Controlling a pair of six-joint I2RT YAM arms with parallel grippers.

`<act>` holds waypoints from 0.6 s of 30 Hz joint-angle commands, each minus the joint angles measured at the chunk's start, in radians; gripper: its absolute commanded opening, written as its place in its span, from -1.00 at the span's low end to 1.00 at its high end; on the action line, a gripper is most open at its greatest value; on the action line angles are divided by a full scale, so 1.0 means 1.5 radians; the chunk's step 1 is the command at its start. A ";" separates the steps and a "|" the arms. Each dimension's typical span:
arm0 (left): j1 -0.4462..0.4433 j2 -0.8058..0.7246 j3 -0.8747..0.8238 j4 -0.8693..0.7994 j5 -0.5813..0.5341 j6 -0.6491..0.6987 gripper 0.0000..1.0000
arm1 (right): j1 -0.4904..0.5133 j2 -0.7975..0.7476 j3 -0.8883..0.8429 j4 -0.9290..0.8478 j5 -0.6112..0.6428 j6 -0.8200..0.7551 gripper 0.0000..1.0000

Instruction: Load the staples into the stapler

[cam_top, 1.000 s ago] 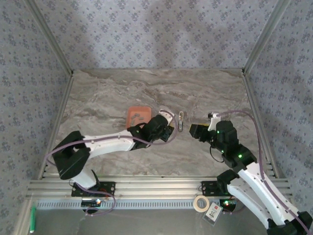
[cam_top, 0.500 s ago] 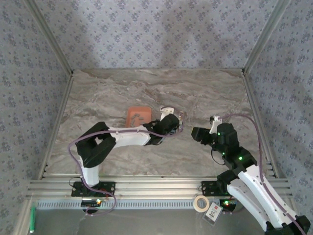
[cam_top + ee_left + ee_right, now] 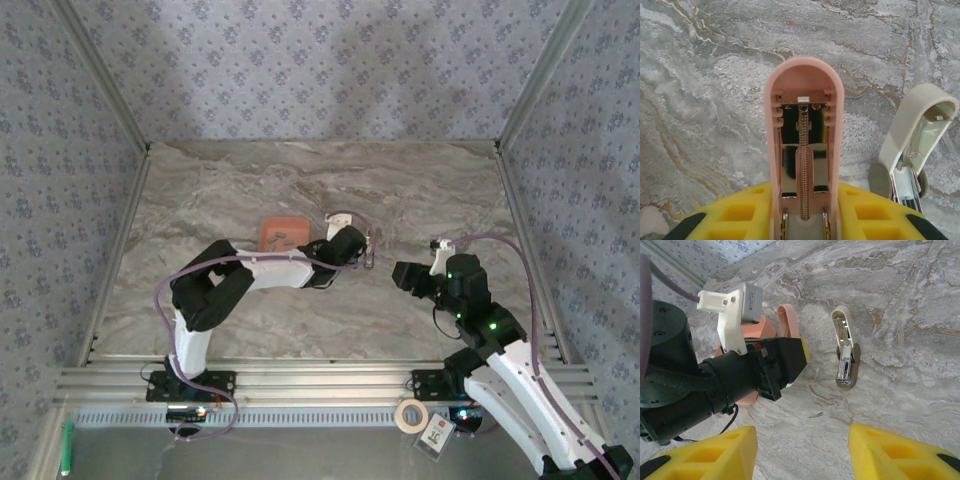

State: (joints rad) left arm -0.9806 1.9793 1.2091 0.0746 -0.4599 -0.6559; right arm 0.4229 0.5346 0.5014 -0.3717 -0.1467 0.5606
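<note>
Grey marbled counter (image 3: 250, 180), patterned walls. Your left tool (image 3: 802, 207) is clamped on a pink round-ended plastic stapler arm with spring (image 3: 805, 85), just beside the open beige stapler (image 3: 912, 142). Your right tool (image 3: 801, 435) stands apart, empty. The dark grey staple strips (image 3: 281, 238) lie in the salmon-orange rectangular tray (image 3: 266, 230).

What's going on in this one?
The left gripper is shut on a pink stapler part, whose spring side faces the wrist camera. A beige stapler lies flipped open on the table beside it. The right gripper hangs open nearby, holding nothing. The staples sit in the orange tray.
</note>
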 commanded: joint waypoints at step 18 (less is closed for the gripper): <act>0.000 0.069 0.075 -0.027 -0.004 -0.029 -0.45 | -0.012 -0.011 -0.004 -0.007 -0.017 0.001 0.03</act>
State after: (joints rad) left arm -0.9798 2.0598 1.2839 0.0666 -0.4496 -0.6758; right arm 0.4152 0.5278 0.5014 -0.3717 -0.1558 0.5606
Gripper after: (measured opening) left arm 0.277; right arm 0.518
